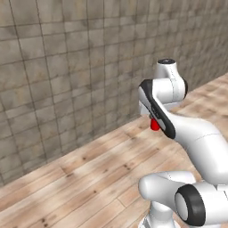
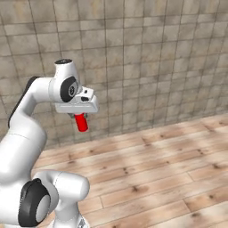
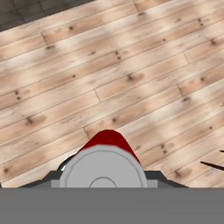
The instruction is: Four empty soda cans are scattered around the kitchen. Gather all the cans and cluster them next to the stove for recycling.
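Observation:
My gripper [image 2: 80, 116] is shut on a red soda can [image 2: 81, 122] that hangs below the hand, high above the wood floor. In the left base view a small part of the red can [image 1: 154, 125] peeks out behind the forearm. The hand view looks down the can [image 3: 105, 151], with its silver top large at the bottom and its red body pointing toward the floor. The stove is out of view.
A tan tiled wall [image 1: 67, 80] runs along the far side, meeting the wood plank floor [image 2: 156, 169]. The floor stretches bare around the base in both base views.

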Controlling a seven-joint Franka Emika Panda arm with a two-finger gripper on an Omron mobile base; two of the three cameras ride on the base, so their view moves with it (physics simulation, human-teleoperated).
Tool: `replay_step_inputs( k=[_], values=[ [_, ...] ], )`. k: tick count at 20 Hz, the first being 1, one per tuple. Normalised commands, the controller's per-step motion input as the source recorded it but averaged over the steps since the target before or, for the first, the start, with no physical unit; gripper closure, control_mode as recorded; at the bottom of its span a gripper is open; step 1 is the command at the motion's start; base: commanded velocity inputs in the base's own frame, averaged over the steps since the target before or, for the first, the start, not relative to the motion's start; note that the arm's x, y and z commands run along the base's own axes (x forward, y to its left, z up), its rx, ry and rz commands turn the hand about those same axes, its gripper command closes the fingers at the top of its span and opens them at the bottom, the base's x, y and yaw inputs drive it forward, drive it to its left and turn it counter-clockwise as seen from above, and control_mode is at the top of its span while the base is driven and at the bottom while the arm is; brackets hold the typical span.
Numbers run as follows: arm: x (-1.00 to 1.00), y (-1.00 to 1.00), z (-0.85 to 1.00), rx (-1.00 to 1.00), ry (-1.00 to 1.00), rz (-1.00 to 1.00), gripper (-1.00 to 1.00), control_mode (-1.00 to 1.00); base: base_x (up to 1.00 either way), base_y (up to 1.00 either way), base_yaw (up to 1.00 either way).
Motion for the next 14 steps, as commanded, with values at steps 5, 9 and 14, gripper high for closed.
replay_step_inputs(
  k=[5,9,14],
  values=[
    [0.00,0.00,0.00,0.00,0.00,0.00,1.00,1.00,0.00,0.05,-0.48],
    [0.00,0.00,0.00,0.00,0.00,0.00,1.00,1.00,0.02,0.06,-0.45],
    [0.00,0.00,0.00,0.00,0.00,0.00,1.00,1.00,0.29,0.17,-0.35]
  ],
)
